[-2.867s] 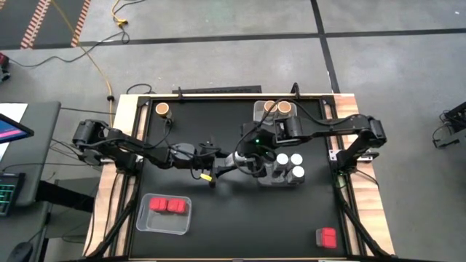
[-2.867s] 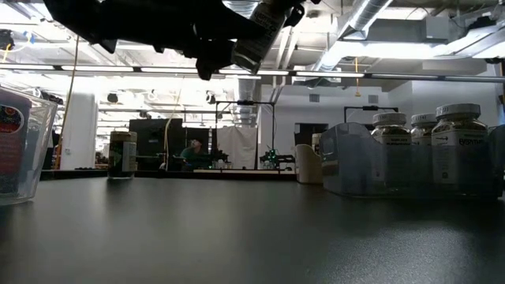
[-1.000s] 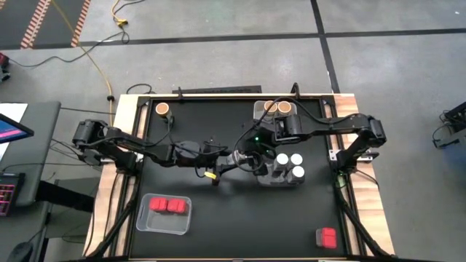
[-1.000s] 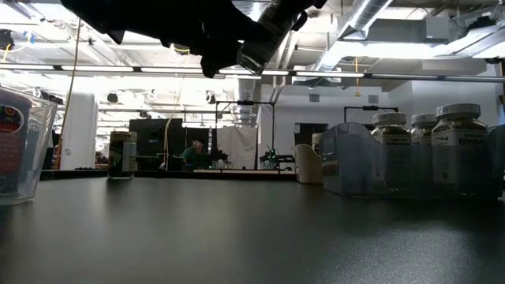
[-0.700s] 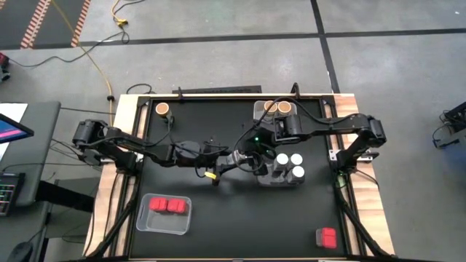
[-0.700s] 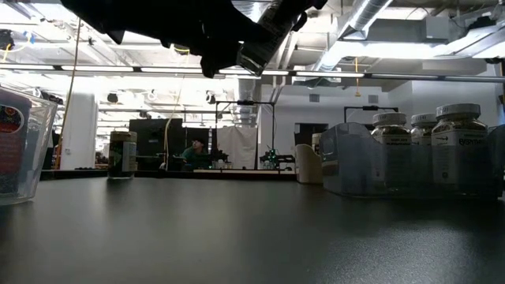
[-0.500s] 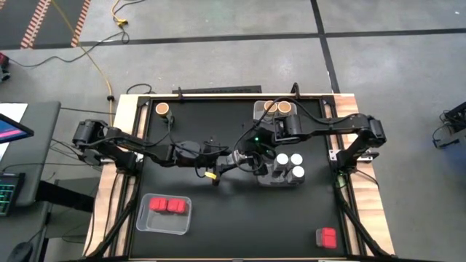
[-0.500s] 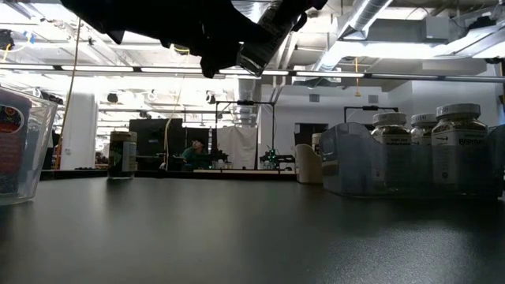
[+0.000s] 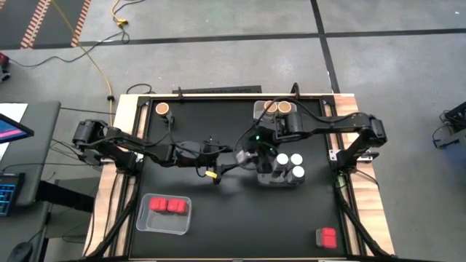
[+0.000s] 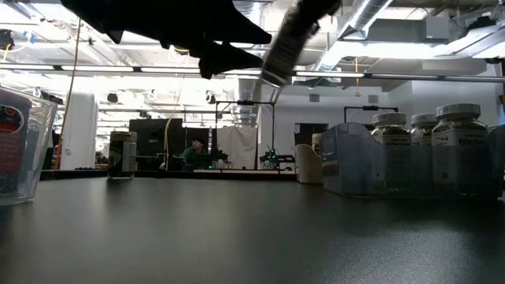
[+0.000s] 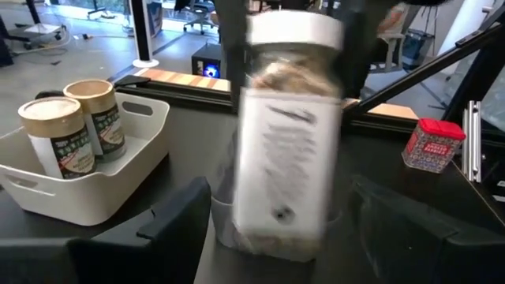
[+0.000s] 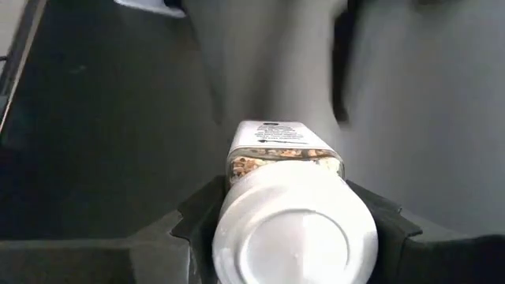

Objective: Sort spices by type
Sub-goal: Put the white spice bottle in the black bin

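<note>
Right end effector (image 12: 288,213) grips the white-lidded jar (image 12: 288,201) by its lid end, long axis tilted, mid-frame in the high view. Left end effector (image 11: 272,229) stands spread beside it, empty. Just right sits the clear bin (image 9: 280,179) of matching jars.

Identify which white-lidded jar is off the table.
The white-lidded jar gripped by the right gripper, held in mid-air; the other three stand in their clear tray.

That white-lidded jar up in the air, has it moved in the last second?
Yes. In the low view the white-lidded jar has shifted right, toward the jars in the clear tray, held by the right gripper.
</note>
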